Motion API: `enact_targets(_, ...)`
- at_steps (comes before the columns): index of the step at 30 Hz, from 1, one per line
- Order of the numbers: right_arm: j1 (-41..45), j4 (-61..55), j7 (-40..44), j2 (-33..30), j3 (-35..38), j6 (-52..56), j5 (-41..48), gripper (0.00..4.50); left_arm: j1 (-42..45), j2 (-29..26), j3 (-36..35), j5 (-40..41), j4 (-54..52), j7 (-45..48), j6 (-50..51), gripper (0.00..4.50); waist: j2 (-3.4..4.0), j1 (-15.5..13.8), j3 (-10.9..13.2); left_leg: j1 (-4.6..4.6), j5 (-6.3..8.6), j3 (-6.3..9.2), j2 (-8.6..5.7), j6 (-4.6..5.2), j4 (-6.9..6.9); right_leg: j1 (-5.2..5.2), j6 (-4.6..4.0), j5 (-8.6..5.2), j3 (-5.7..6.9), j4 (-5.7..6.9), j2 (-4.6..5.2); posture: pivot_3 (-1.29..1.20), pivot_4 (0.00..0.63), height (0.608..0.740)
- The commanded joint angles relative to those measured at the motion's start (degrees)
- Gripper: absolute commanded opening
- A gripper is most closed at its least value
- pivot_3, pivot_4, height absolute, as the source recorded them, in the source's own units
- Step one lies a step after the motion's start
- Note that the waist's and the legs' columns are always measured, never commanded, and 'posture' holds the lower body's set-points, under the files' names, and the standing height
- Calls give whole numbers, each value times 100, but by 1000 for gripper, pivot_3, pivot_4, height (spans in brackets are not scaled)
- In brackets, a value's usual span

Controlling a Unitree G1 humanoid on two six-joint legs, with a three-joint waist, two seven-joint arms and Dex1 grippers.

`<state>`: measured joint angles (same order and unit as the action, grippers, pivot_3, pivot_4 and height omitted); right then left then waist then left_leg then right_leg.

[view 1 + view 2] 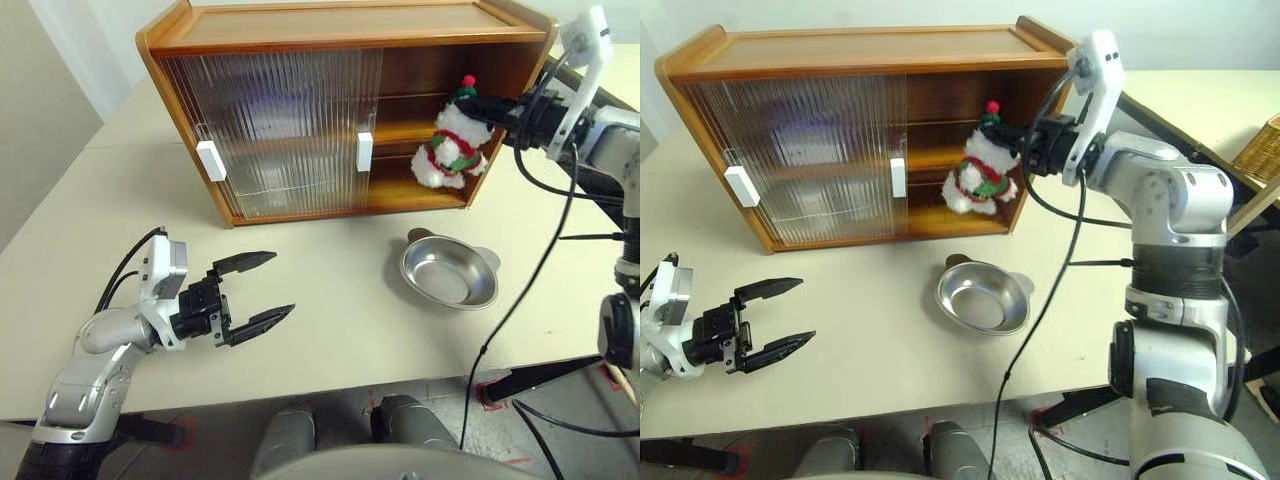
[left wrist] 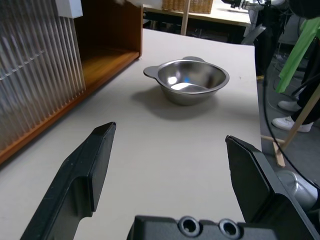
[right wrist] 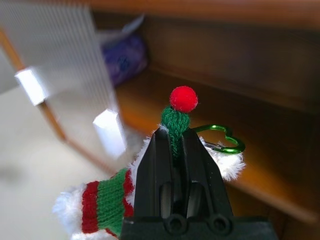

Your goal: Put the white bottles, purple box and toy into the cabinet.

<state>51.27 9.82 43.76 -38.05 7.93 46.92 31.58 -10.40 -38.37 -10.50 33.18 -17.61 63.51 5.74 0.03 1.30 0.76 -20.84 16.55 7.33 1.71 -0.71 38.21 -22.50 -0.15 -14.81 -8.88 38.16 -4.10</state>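
Note:
My right gripper is shut on the green hat stem of the toy, a fluffy white plush with a red-and-green scarf and a red pompom. The toy hangs at the open right end of the wooden cabinet, level with its shelf. Whether it is inside the opening is unclear. The purple box lies on the shelf behind the ribbed sliding doors. The white bottles are hidden. My left gripper hovers open and empty above the table, in front of the cabinet's left half.
A round silver metal bowl stands on the table in front of the cabinet's open end. Two white door handles stick out from the doors. A black cable hangs from the right arm. A wicker basket sits far right.

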Motion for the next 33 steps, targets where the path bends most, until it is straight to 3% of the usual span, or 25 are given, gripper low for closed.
enact_targets(1, 237, 329, -97, 193, 37, -597, -232, 10, -54, -29, -7, -32, -47, -15, 10, 4500, 2, 0, 0, 0, 0, 3, 5, 0, 0, 0, -13, 8, 4, 2, -5, 4, 19, 740)
enact_targets(13, 873, 1478, -62, 629, -119, -2091, -936, 10, -159, -26, -6, -26, -153, -117, 43, 4500, 14, -17, 6, 0, 0, 4, 58, -1, -20, -15, -46, 43, 15, 3, -35, 19, 29, 740)
enact_targets(33, 554, 1661, -822, 1384, -213, -3500, -1715, 10, -301, -99, -31, 24, -307, -174, 119, 4500, 21, -40, 10, 2, -4, 3, 79, -9, -21, -19, -90, 41, 13, 3, -28, 16, 44, 740)
